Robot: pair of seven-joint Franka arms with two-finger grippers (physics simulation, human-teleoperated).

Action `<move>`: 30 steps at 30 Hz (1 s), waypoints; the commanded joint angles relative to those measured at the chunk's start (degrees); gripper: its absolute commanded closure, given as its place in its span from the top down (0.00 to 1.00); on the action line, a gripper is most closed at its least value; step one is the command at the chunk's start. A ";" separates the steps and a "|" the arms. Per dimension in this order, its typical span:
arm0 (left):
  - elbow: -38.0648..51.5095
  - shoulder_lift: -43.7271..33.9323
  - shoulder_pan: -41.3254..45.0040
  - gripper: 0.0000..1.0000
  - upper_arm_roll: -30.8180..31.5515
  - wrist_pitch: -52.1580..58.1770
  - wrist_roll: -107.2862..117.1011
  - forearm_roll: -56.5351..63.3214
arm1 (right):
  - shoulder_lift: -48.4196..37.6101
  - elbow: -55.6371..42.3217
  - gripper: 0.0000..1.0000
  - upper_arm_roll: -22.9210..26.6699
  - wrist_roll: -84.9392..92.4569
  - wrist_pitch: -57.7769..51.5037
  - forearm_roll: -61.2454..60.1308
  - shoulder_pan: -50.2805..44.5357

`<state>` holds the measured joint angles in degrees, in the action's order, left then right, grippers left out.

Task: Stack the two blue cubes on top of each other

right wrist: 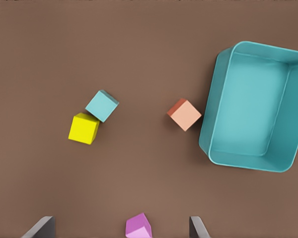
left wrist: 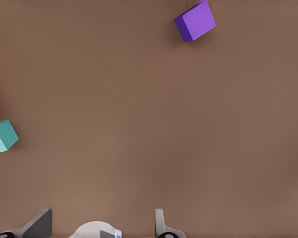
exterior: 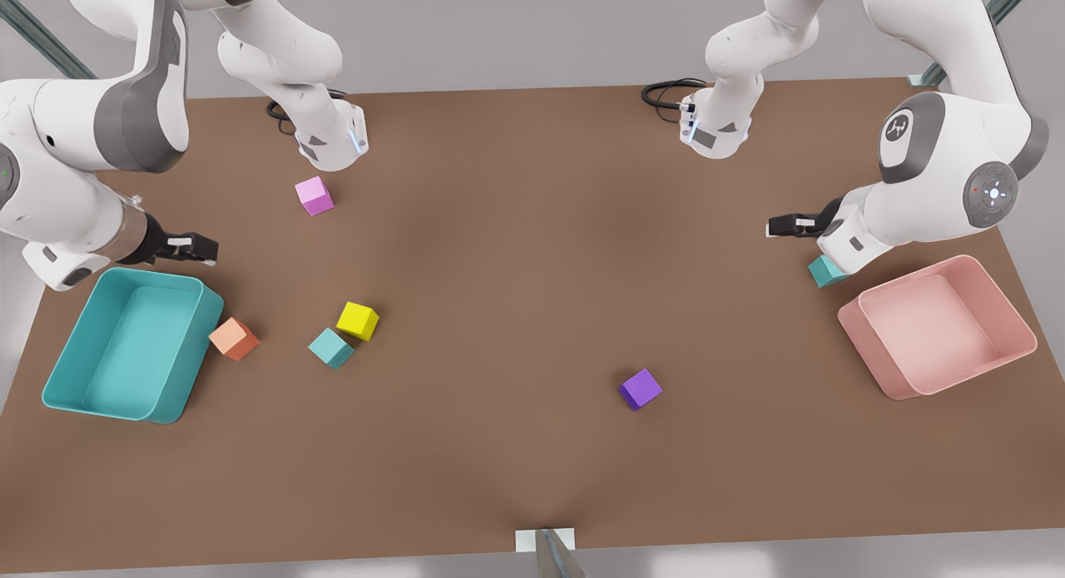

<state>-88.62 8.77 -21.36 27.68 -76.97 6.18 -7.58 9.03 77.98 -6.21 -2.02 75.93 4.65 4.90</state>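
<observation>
Brown table (exterior: 516, 312), both grippers' jaws apart, empty, teal cubes (exterior: 331, 348) (exterior: 825, 270) untouched.

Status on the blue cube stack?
Nothing stacked yet. One teal cube touches the yellow cube; the other teal cube sits beside the pink bin. Left tool and right tool are open, holding nothing. Pick, carry and stacking all remain.

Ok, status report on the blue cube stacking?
Left gripper and right gripper open, empty. Blue cubes unstacked, far apart. One blue cube touching yellow cube; other blue cube by pink bin, partly under left arm.
</observation>
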 commanded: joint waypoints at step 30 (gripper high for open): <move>-0.24 2.39 -0.61 1.00 -0.09 -0.19 1.20 1.52 | 16.10 30.65 1.00 0.41 -37.79 60.73 -0.96 -3.05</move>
<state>-88.86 11.07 -21.87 27.51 -77.14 7.16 -6.83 25.11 108.48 -5.80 -29.22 129.44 5.19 1.80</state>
